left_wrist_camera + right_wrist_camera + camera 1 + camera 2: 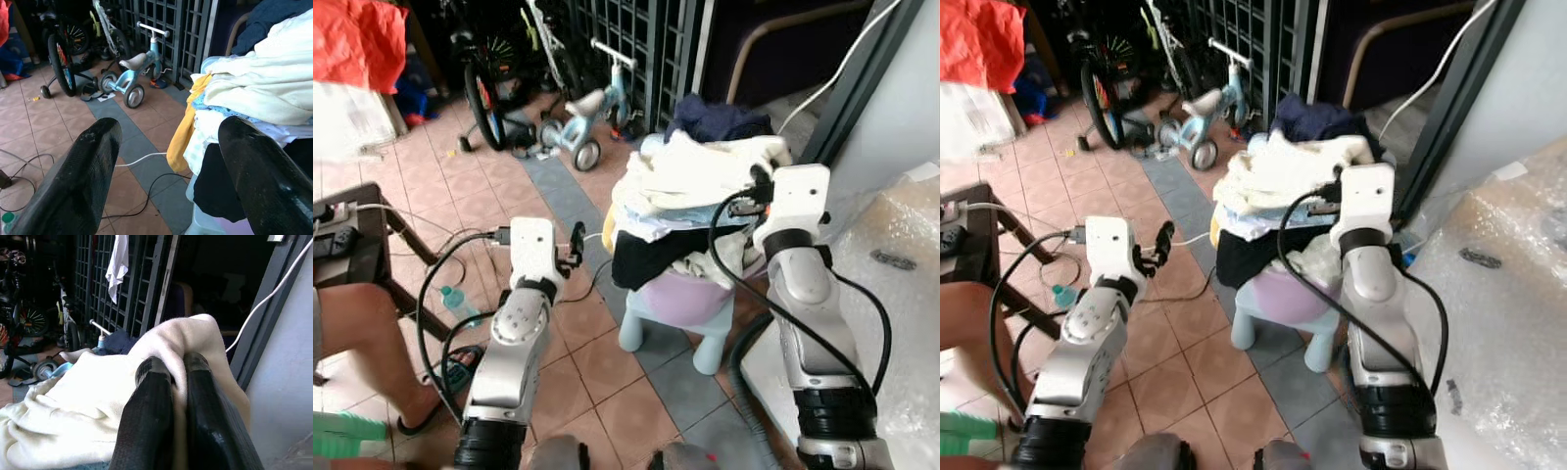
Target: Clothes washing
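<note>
A heap of laundry (690,211) is piled in a purple basket (680,299) on a pale blue stool (710,345). A cream garment (690,166) lies on top, with a navy one (717,119) behind it and a black one (646,257) hanging below. My right gripper (171,364) is shut on a fold of the cream garment (88,406) at the heap's right top (759,188). My left gripper (576,245) stands open to the left of the heap, about level with the black garment, with nothing between its fingers (83,181). A yellow cloth (182,131) hangs off the left side.
A person's leg (372,343) and a dark table (367,211) are at my left, with cables (460,294) on the tiled floor. A tricycle (587,113), a bicycle (481,88) and a metal gate (641,39) stand behind. A bubble-wrapped object (901,294) is at my right.
</note>
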`<state>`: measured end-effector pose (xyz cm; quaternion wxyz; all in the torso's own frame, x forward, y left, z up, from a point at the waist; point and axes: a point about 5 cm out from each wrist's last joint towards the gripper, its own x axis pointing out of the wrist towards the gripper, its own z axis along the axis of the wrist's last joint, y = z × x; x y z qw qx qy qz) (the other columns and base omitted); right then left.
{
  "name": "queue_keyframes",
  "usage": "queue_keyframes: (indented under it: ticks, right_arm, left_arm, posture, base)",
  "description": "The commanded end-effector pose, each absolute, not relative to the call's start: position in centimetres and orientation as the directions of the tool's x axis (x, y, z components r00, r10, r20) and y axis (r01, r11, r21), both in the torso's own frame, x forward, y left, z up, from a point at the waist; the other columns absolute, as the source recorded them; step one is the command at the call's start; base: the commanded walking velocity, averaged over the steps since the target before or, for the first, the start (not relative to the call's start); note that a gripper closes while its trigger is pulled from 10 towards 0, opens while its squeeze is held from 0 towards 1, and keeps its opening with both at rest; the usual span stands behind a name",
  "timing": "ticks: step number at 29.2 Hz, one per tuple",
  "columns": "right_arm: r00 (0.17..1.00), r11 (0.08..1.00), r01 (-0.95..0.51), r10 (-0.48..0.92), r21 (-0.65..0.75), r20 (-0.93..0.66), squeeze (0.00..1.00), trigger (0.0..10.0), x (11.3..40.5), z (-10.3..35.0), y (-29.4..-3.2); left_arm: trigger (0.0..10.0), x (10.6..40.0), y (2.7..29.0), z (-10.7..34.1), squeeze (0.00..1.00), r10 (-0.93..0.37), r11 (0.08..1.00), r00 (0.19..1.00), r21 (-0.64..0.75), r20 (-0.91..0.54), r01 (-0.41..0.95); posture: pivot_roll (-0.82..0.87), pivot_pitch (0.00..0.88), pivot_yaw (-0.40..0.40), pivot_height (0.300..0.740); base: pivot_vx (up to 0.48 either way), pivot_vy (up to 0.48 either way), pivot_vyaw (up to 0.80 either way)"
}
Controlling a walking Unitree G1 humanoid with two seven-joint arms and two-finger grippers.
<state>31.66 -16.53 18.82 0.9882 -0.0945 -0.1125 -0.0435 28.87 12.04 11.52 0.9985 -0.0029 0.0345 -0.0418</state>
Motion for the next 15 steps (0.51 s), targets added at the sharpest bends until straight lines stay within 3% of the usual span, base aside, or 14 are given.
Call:
queue_keyframes:
  ticks: [1, 6, 15]
  right_arm:
    - [0.953, 0.963, 0.195, -0.142, -0.184, 0.267, 0.00, 10.0, 32.0, 19.7, -17.7]
    - [0.932, 0.933, 0.312, -0.265, -0.178, 0.247, 0.00, 10.0, 32.3, 19.4, -19.1]
    - [0.935, 0.929, 0.319, -0.275, -0.189, 0.225, 0.00, 10.0, 32.1, 18.6, -18.7]
  left_arm:
    - [10.0, 28.8, 12.2, 11.4, 0.00, -0.075, 0.997, 0.995, -0.019, -0.069, 0.074]
    - [10.0, 28.8, 11.9, 11.2, 0.00, -0.101, 0.993, 0.993, -0.064, -0.068, 0.097]
    - [10.0, 28.7, 12.0, 11.3, 0.00, -0.095, 0.991, 0.994, -0.098, -0.062, 0.088]
  posture:
    - [-0.05, 0.088, 0.003, 0.740]
    - [-0.06, 0.079, -0.003, 0.740]
    - [-0.06, 0.081, -0.006, 0.740]
  base:
    - [0.000, 0.000, 0.00]
    - [0.000, 0.000, -0.80]
    - [0.000, 0.000, -0.80]
